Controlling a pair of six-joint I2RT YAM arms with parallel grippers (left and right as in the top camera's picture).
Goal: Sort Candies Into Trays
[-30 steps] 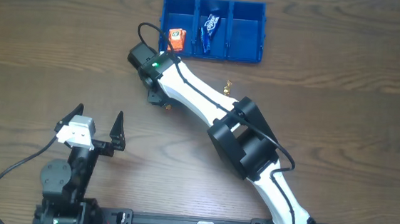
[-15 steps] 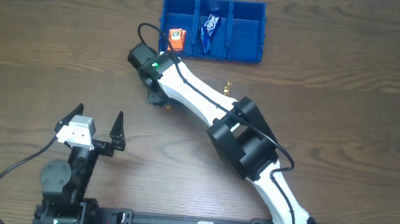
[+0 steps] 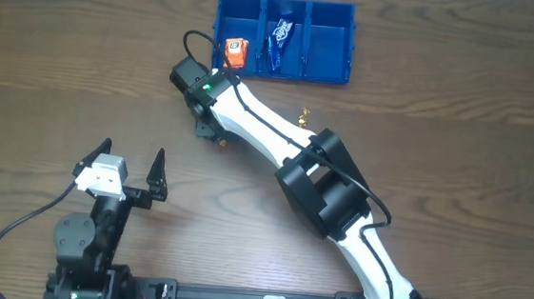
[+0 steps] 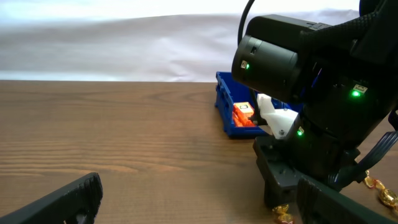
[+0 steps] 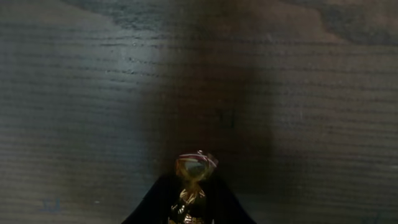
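- Jaws of the right gripper (image 5: pixel 189 202) clamp a gold candy (image 5: pixel 194 168) near the blue tray (image 3: pixel 282 74).
- Left gripper (image 3: pixel 132 161) has its jaws spread wide, well apart from both.

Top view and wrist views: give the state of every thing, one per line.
Left tool: open, empty.
Right tool: shut on gold candy.
Tray: right compartment empty.
Orange candy: in left compartment.
Blue candy: in middle compartment.
Second gold candy: loose on table.

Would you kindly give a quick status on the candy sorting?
Left hand open. Right hand shut on gold foil-wrapped candy. Nothing between it and blue plastic tray.
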